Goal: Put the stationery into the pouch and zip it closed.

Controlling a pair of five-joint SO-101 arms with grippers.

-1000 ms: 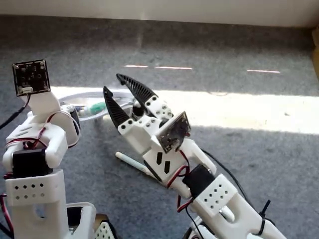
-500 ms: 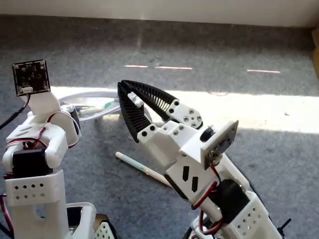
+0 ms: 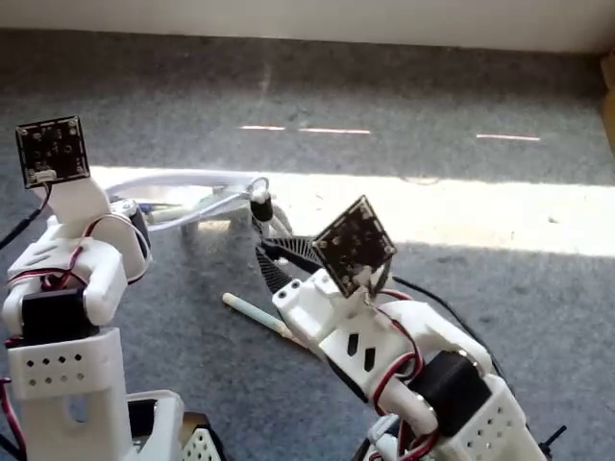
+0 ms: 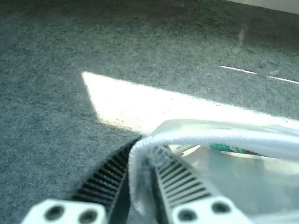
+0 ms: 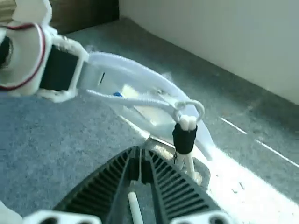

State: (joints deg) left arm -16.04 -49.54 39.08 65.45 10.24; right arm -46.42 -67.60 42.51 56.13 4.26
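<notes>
The clear pouch [image 3: 197,197] with a white zip edge lies on the carpet, and a green-marked item [image 4: 229,148] shows inside it. My left gripper [image 4: 140,144] is shut on the white edge at the pouch's left end [image 3: 144,211]. The zip pull's black toggle [image 3: 259,204] hangs at the pouch's right end, with white cords [image 5: 187,161] running down from it. My right gripper [image 5: 140,151] is shut just below the toggle, nothing between its black fingers [image 3: 274,267]. A white pen [image 3: 255,315] lies loose on the carpet beneath the right arm.
Grey carpet all around, with a bright sunlit band [image 3: 461,211] across the middle. A pale wall [image 3: 384,17] runs along the far edge. Open carpet lies to the right and behind the pouch.
My right gripper went from open beside the pouch to shut, then dropped and drew back towards its base. The pouch's white edge and toggle now stand raised and stretched. The left arm barely moved.
</notes>
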